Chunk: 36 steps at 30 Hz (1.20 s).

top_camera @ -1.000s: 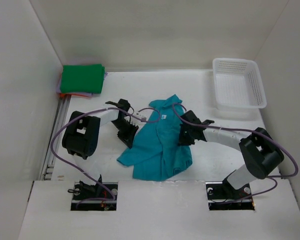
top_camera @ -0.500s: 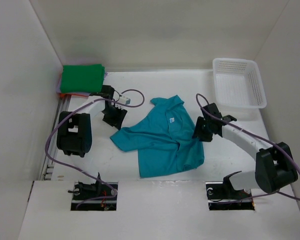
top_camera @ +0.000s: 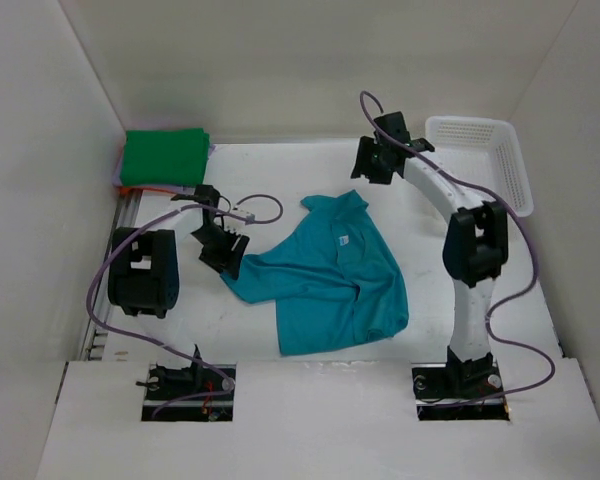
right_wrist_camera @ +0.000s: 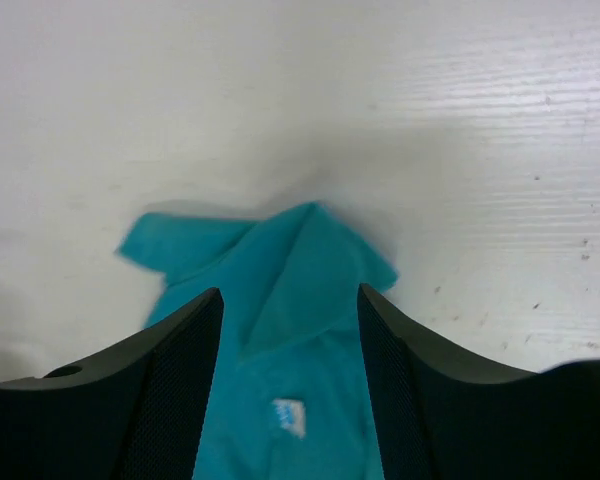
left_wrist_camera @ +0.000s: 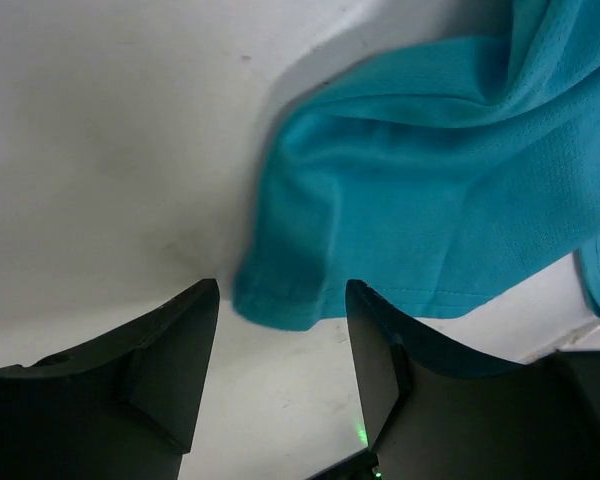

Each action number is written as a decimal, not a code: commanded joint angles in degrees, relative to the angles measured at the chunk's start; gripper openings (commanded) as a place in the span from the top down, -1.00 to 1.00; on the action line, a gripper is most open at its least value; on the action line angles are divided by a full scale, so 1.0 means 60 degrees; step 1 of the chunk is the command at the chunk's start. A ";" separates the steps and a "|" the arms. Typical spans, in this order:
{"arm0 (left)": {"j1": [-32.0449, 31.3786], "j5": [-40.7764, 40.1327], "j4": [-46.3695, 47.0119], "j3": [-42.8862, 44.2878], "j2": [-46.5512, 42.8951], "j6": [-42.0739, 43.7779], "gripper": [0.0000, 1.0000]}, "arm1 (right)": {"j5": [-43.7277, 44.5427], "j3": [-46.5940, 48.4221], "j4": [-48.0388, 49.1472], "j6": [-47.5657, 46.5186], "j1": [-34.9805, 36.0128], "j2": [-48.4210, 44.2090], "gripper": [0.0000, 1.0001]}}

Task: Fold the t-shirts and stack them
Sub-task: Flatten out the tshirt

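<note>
Lying spread at the middle of the counter (top_camera: 280, 170): teal shirt (top_camera: 330, 280), collar at 12 o'clock, one sleeve out toward 9. Left gripper (top_camera: 225, 255) open and empty, sleeve hem just ahead of its spread fingers; contact cannot be judged. Right gripper (top_camera: 368, 165) open and empty, raised beyond the collar at 12. Green shirt (top_camera: 162, 157) tops the folded stack in the 10 o'clock corner. Basket (top_camera: 475, 120) at 2 o'clock. Bare counter borders the teal shirt at 3 and 12.
</note>
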 commanded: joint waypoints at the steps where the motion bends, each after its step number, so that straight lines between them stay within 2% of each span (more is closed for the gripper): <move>1: -0.0185 0.0257 -0.0082 -0.0339 0.0515 -0.0013 -0.03 | -0.0125 0.0827 -0.0824 0.0130 -0.0542 0.1070 -0.22; 5: -0.0185 0.0212 0.0079 -0.0370 0.1057 -0.0131 0.10 | -0.0887 0.0610 -0.0869 0.0351 -0.0762 0.1584 -0.27; 10: -0.0200 0.0315 0.0035 -0.0033 0.1424 -0.0292 0.74 | -0.1722 0.0330 -0.0576 0.0438 -0.0733 0.2096 -0.26; 14: -0.0171 0.0344 0.0138 0.0158 0.1148 -0.0424 0.95 | -0.2497 0.0330 -0.0064 0.0979 -0.0631 0.2259 0.04; 18: -0.0024 0.0476 0.0313 0.0348 0.0693 -0.0527 1.00 | -0.3275 0.0418 0.0070 0.1434 -0.0587 0.2347 0.69; 20: 0.0020 0.0433 0.0387 0.0523 0.0605 -0.0600 1.00 | -0.3320 0.0345 0.0128 0.1523 -0.0587 0.2274 0.95; 22: 0.0093 0.0330 0.0431 0.0874 0.0604 -0.0600 1.00 | -0.3276 0.0345 0.0186 0.1538 -0.0645 0.2128 1.00; 26: 0.0415 -0.0254 0.0548 0.2817 0.0721 -0.0644 1.00 | -0.3233 0.1293 0.0406 0.1567 -0.0791 0.1630 1.00; 33: 0.0401 -0.2070 0.0431 0.8414 0.1468 -0.0016 1.00 | -0.3188 0.7122 -0.0122 0.2034 -0.1713 0.1936 1.00; 34: 0.0386 -0.2435 0.0532 0.9073 0.1541 0.0174 1.00 | -0.3290 0.7591 -0.0005 0.2239 -0.1932 0.1835 1.00; 36: 0.0372 -0.3022 0.0941 0.9969 0.1513 0.0541 1.00 | -0.3641 0.7524 0.0433 0.2605 -0.2372 0.1223 1.00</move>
